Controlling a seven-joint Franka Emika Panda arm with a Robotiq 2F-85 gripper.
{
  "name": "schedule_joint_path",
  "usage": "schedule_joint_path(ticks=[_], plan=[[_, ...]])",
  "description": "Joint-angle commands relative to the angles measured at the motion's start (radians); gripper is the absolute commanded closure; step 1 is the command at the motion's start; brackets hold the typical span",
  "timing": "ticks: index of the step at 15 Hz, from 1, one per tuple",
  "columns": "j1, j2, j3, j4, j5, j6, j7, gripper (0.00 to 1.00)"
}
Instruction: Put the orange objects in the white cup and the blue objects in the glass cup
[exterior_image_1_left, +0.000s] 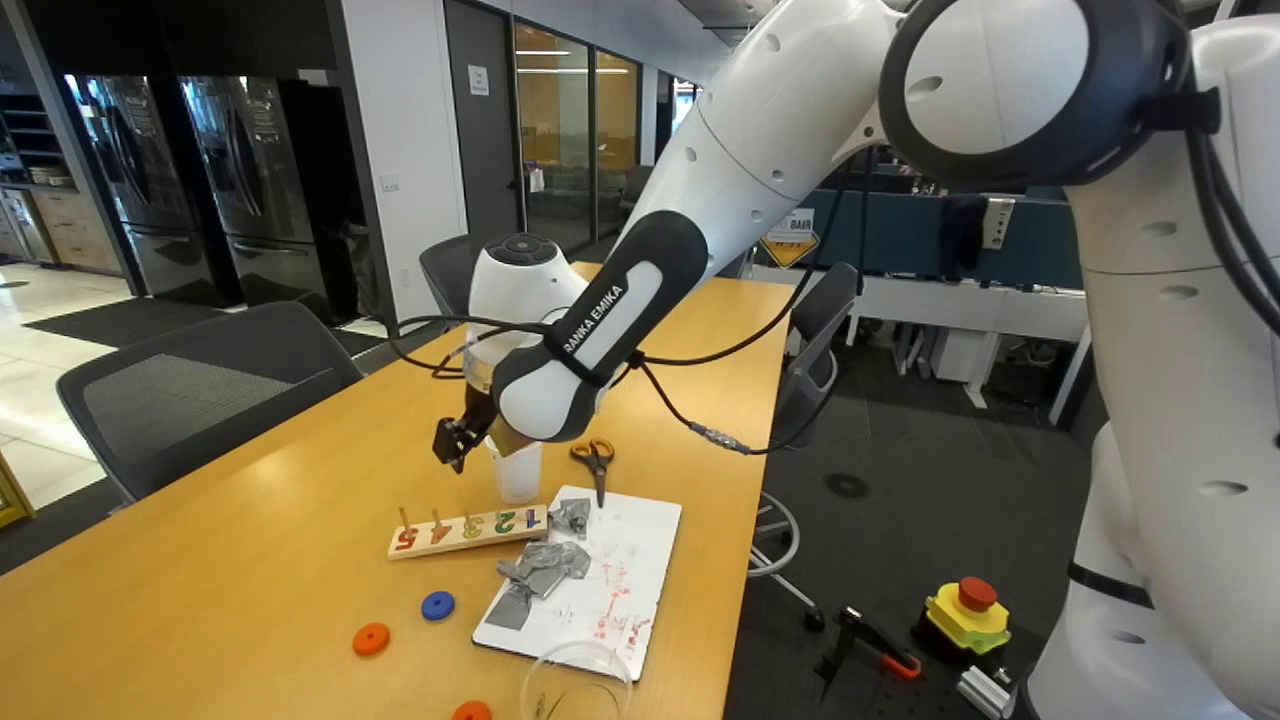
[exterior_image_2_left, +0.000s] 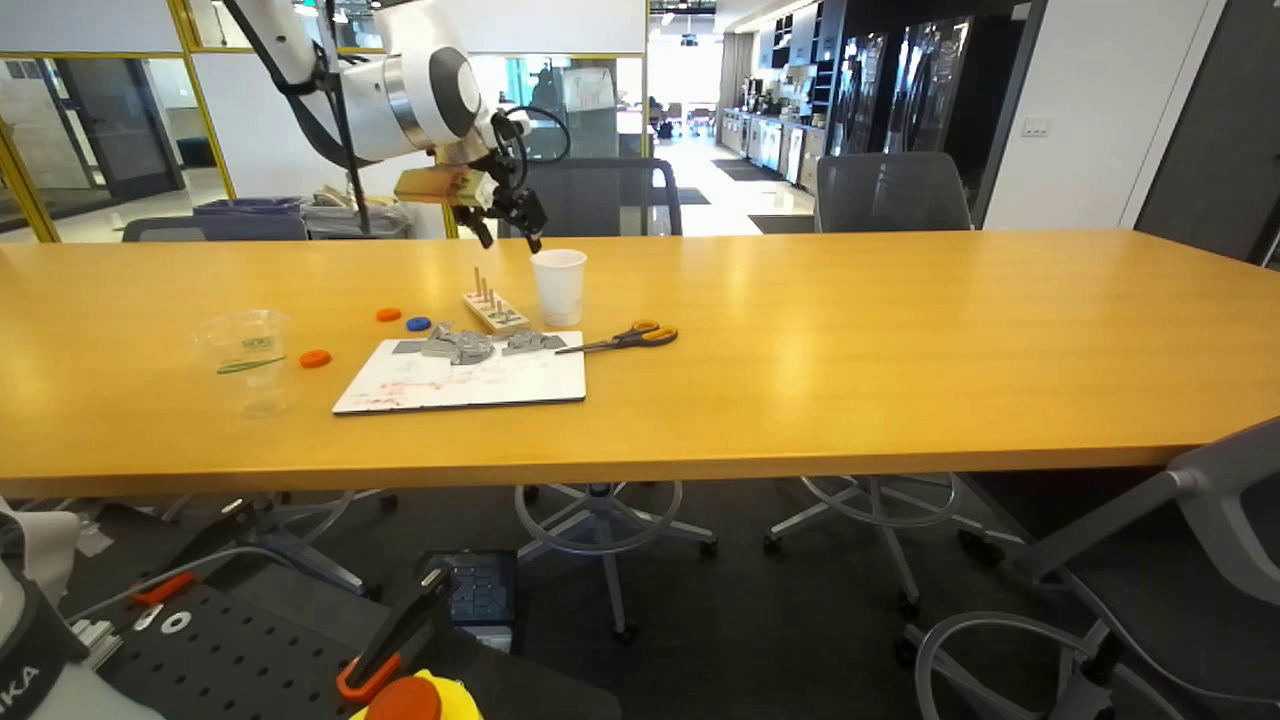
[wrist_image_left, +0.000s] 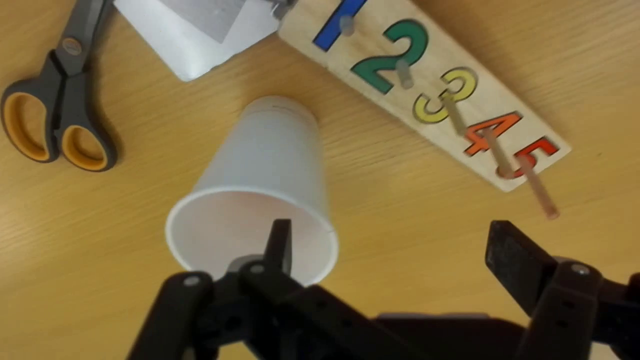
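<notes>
My gripper (wrist_image_left: 390, 225) stands open, nothing between its fingers. In the wrist view its left finger overlaps the mouth of the white cup (wrist_image_left: 272, 150); whether they touch, I cannot tell. In an exterior view, the gripper (exterior_image_2_left: 511, 242) is just above the rim of the upright white cup (exterior_image_2_left: 560, 288). The cup's inside has a faint pinkish tint, its bottom hidden. Two orange objects (exterior_image_1_left: 371, 639) (exterior_image_2_left: 315, 358) and one blue object (exterior_image_1_left: 437, 605) (exterior_image_2_left: 418, 324) lie flat on the table. The glass cup (exterior_image_2_left: 255, 335) is upright beside an orange disc, with a thin green mark on it.
A wooden peg board with numbers (wrist_image_left: 385, 65) lies near the white cup. Scissors (exterior_image_2_left: 640, 335) rest partly on a whiteboard (exterior_image_2_left: 450, 385), which also bears crumpled grey tape (exterior_image_2_left: 460, 346). Black cables (exterior_image_1_left: 720, 355) hang from the arm over the table.
</notes>
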Motion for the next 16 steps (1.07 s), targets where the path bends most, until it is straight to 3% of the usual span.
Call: schedule_joint_path(ticks=[1, 6, 16], plan=[[0.026, -0.025, 0.065, 0.008, 0.001, -0.112, -0.122, 0.0], [0.03, 0.006, 0.179, 0.037, 0.01, -0.193, -0.267, 0.0], [0.015, 0.156, 0.206, 0.136, 0.017, -0.275, -0.41, 0.0]])
